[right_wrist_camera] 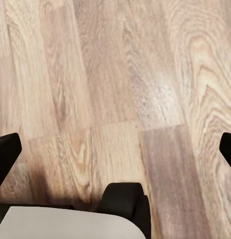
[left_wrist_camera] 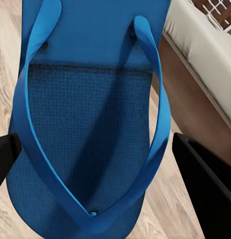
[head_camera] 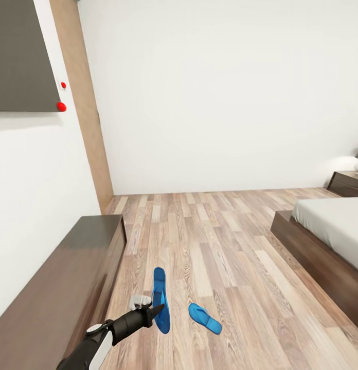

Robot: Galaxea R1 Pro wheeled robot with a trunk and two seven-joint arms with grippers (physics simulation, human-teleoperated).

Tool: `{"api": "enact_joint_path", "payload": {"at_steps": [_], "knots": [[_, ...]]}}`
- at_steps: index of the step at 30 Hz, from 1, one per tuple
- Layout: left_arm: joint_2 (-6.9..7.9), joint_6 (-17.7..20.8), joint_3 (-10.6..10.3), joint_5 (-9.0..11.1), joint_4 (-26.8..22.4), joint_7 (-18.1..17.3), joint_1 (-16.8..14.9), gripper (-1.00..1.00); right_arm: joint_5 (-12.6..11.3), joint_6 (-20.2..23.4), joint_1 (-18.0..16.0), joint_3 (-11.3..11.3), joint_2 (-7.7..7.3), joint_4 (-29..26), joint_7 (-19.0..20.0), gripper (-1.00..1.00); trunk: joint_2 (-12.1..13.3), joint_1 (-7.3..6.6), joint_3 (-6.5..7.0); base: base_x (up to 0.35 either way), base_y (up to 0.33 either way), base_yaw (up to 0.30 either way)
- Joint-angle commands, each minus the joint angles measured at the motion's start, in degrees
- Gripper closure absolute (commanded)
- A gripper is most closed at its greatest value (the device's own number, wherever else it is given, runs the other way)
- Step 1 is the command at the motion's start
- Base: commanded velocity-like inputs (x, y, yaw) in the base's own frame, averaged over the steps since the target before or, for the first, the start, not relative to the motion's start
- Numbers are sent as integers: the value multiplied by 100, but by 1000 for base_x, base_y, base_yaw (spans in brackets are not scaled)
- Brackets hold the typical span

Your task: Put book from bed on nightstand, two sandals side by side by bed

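My left gripper [head_camera: 154, 310] is shut on a bright blue sandal [head_camera: 159, 288], holding it on edge above the floor beside the long cabinet. In the left wrist view this sandal [left_wrist_camera: 90, 109], with its blue strap, spans the gap between the two black fingers [left_wrist_camera: 200, 174]. A second blue sandal [head_camera: 204, 318] lies flat on the wood floor just to the right. The bed [head_camera: 333, 226], pale mattress on a dark frame, stands at the right. A dark nightstand [head_camera: 347, 183] sits beyond it by the far wall. My right gripper [right_wrist_camera: 115, 149] is open over bare floor. The book is out of view.
A long low dark brown cabinet [head_camera: 60, 277] runs along the left wall, close to my left arm. Above it hangs a dark panel [head_camera: 22, 56]. A tan wooden strip [head_camera: 84, 103] stands in the corner. Wood-plank floor [head_camera: 215, 236] stretches between cabinet and bed.
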Motion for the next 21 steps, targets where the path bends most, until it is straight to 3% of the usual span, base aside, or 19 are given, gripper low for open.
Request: {"api": "enact_joint_path", "payload": {"at_steps": [1,8,14,21], "knots": [[-2,60,8,54,0,-24,-3,100,-50,43,1,-17,1,-4,29,-100,-2,1,-5,98,0,0],[-2,60,8,54,0,-24,0,100,-50,42,1,-17,1,-1,28,-100,-2,1,-5,33,0,0],[-2,60,8,54,8,-15,-3,100,-50,42,1,-17,1,-8,28,-100,-2,1,-5,203,0,-9],[-2,60,6,54,7,-15,-2,100,-43,44,1,-23,1,-8,28,-100,-2,1,-5,33,0,-235]]}}
